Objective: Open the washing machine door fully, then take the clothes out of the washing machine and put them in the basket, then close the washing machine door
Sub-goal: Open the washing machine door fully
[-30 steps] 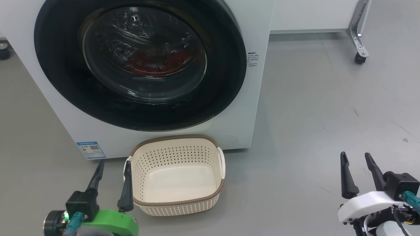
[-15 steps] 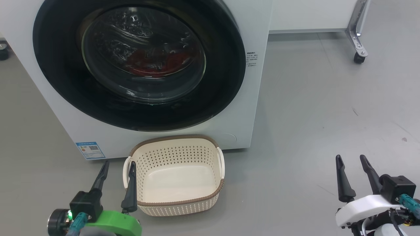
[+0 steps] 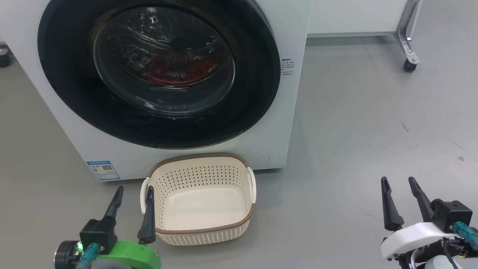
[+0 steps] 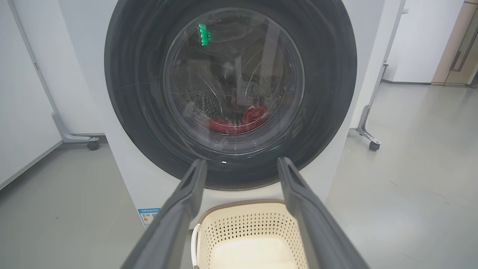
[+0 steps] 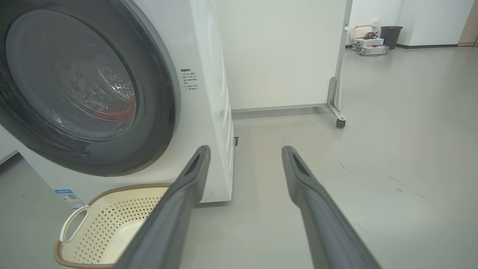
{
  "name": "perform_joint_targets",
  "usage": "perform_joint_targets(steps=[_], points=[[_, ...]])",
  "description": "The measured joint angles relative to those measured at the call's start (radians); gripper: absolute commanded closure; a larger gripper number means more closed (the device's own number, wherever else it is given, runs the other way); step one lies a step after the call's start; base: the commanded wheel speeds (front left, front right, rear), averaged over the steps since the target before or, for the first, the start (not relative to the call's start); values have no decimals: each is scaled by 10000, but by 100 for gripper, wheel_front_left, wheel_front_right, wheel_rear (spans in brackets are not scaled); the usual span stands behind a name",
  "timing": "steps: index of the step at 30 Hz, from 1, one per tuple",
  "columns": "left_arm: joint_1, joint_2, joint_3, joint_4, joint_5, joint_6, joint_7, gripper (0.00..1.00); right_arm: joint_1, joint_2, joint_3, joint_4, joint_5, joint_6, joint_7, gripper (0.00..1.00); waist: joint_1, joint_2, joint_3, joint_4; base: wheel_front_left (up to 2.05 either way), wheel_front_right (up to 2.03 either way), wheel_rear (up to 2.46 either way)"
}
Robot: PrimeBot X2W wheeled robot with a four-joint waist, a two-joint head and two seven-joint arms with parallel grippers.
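The white washing machine [image 3: 295, 22] stands before me with its round black door [image 3: 254, 108] shut against the front. Through the glass bowl I see red clothes [image 3: 175, 71] low in the drum, also red clothes [image 4: 239, 121] in the left wrist view. The cream basket [image 3: 203, 229] sits empty on the floor just in front of the machine. My left gripper [image 3: 134, 191] is open, beside the basket's left handle. My right gripper [image 3: 397, 182] is open over bare floor at the lower right, far from the door.
A small blue label sticker [image 3: 103, 170] marks the machine's lower left corner. A white partition on a castor leg [image 3: 409, 56] stands to the right behind the machine. Grey floor [image 3: 373, 123] stretches open to the right. A bin and boxes [image 5: 373, 37] sit far off.
Both grippers have dropped slightly lower in the head view and the left one has shifted a little right, nearer the basket's handle. Door and basket have not moved.
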Motion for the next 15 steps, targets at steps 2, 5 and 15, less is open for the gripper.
perform_joint_targets(steps=[2, 5, 15], points=[[0, -13, 15, 21, 2, 0, 2, 0, 0, 6, 0, 0, 0, 0, 0, 0, 0, 0, 10, 8, 0, 0, 0], [0, -36, 31, 42, 44, 0, 2, 0, 0, 6, 0, 0, 0, 0, 0, 0, 0, 0, 26, 18, 0, 0, 0], [0, -79, 88, 96, 107, 0, 0, 0, 0, 8, 0, 2, 2, 13, 0, 100, 0, -1, 50, 35, 0, 0, 0]])
